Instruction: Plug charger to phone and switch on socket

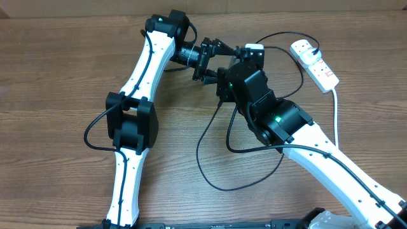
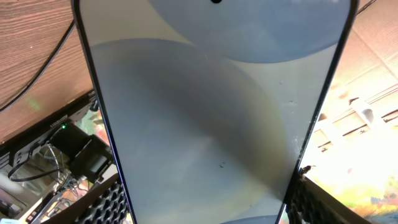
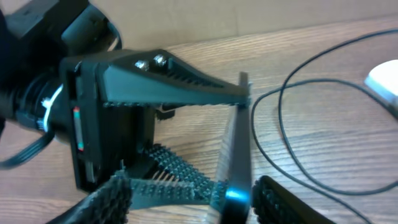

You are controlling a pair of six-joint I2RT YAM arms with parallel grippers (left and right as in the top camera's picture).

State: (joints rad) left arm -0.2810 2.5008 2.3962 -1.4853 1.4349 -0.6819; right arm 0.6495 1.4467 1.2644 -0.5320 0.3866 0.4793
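Wood-grain tabletop (image 1: 57,76). The left arm (image 1: 137,83) runs from the near edge up to the middle of the far edge. The right arm (image 1: 331,159) comes in from the near right corner to meet it. Charger (image 1: 197,152): the black cable lies in loose loops mid-tabletop, partly under the right arm; the connector tip cannot be made out. Socket (image 1: 316,62): lies diagonally by the far right corner, with its thick white lead (image 1: 335,108) trailing toward the near edge, under the right arm. Phone (image 2: 211,124): near the middle of the far edge, pinched across its width by the left gripper (image 1: 219,60), with a ribbed pad on each long side. It shows edge-on in the right wrist view. Right gripper (image 3: 193,205): fingers (image 3: 280,199) spread wide and holding nothing, the phone's lower end between them.
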